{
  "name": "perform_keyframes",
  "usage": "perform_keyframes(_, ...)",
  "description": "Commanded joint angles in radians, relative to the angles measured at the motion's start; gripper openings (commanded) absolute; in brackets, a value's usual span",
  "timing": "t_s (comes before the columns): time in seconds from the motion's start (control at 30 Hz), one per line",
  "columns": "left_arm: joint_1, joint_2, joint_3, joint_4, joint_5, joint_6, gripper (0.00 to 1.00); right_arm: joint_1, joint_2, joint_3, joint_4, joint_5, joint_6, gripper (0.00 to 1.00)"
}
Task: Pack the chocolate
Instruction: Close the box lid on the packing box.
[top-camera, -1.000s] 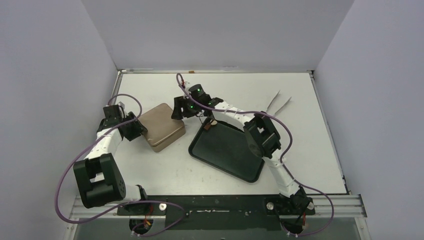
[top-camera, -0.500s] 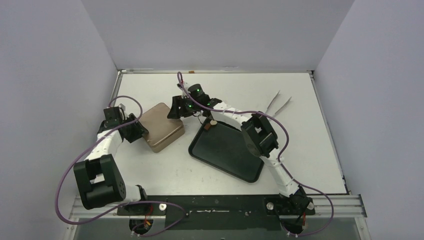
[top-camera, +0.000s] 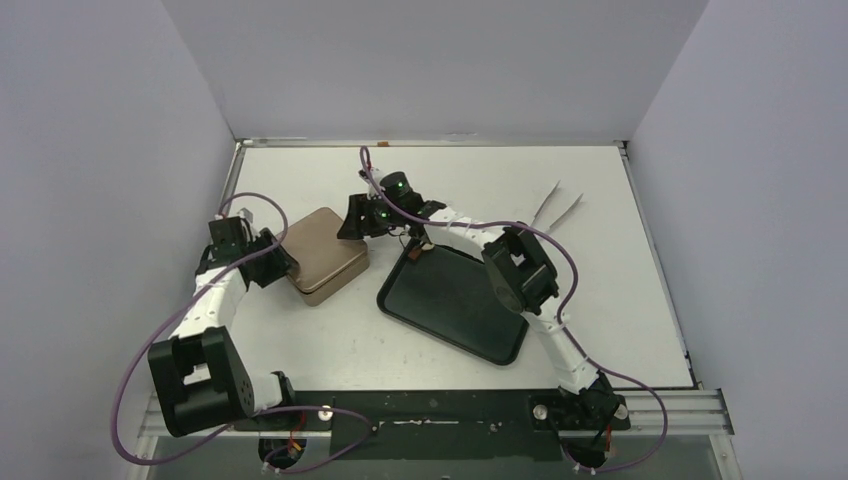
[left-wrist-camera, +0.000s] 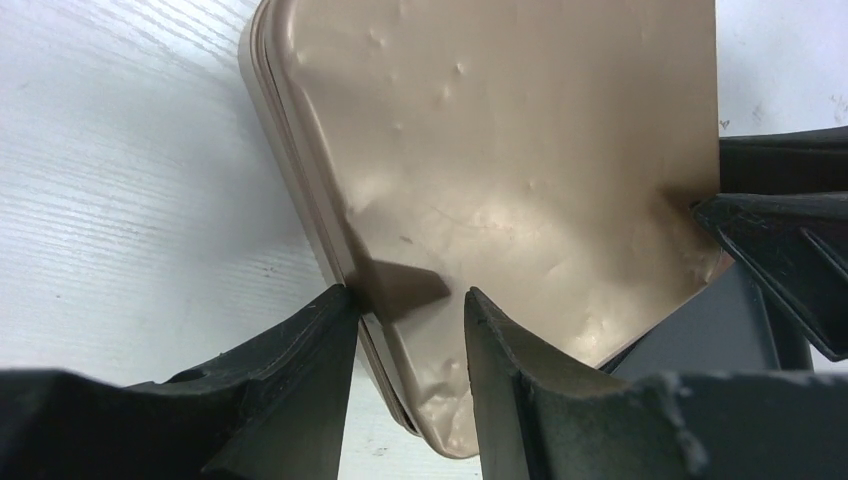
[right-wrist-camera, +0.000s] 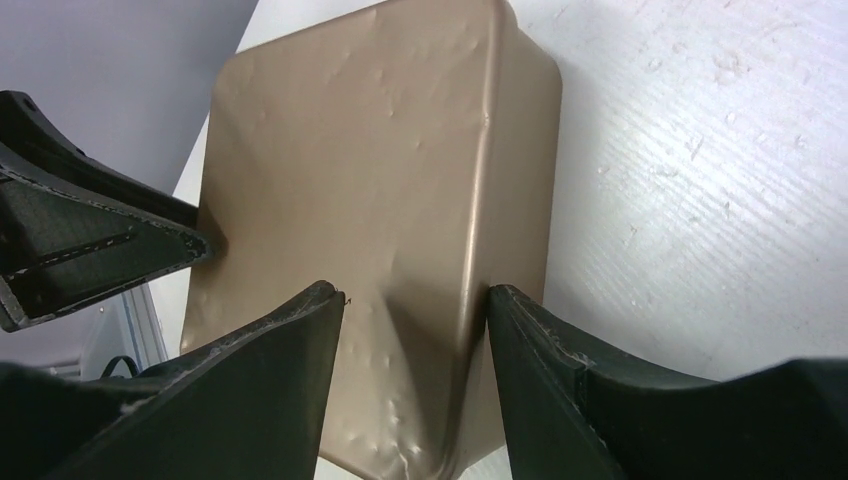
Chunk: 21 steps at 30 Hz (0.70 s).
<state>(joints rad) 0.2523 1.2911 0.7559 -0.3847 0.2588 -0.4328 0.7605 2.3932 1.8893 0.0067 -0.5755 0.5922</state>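
Left of centre on the table (top-camera: 600, 300), the gold-brown tin (top-camera: 323, 254) is sitting with its lid on. Left gripper (left-wrist-camera: 405, 298) is straddling one corner, jaws parted, one finger at the rim, the other over the lid. Right gripper (right-wrist-camera: 415, 292) is straddling the opposite corner, jaws likewise spread. Black tray (top-camera: 470, 315) is lying just right of the tin. Two small chocolates are showing at the tray's far corner, crowded by the right arm. Tweezers (top-camera: 557, 208) are lying well apart, far right.
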Motion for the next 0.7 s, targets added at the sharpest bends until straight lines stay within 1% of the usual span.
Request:
perform_keyframes(0.0,-0.019,-0.048,-0.021,0.006,-0.003,0.003,0.41,0.011,-0.099,-0.022,0.0,0.019,-0.015,0.56)
perform_keyframes(0.1,-0.021,-0.042,-0.039,-0.001,-0.023,0.009,0.41,0.013,-0.106,-0.03,-0.004,0.04,-0.025,0.56)
perform_keyframes(0.2,-0.021,-0.043,-0.041,-0.011,-0.06,0.015,0.41,0.012,-0.104,-0.025,-0.042,0.042,-0.033,0.56)
perform_keyframes(0.37,-0.021,-0.088,-0.022,-0.021,-0.109,0.016,0.43,0.013,-0.105,-0.021,-0.061,0.058,-0.049,0.56)
perform_keyframes(0.5,-0.019,-0.098,-0.024,-0.02,-0.086,0.002,0.45,0.014,-0.109,-0.011,-0.068,0.061,-0.056,0.51)
perform_keyframes(0.67,-0.019,-0.081,-0.03,-0.016,-0.08,0.001,0.45,0.024,-0.126,0.008,-0.119,0.078,-0.084,0.51)
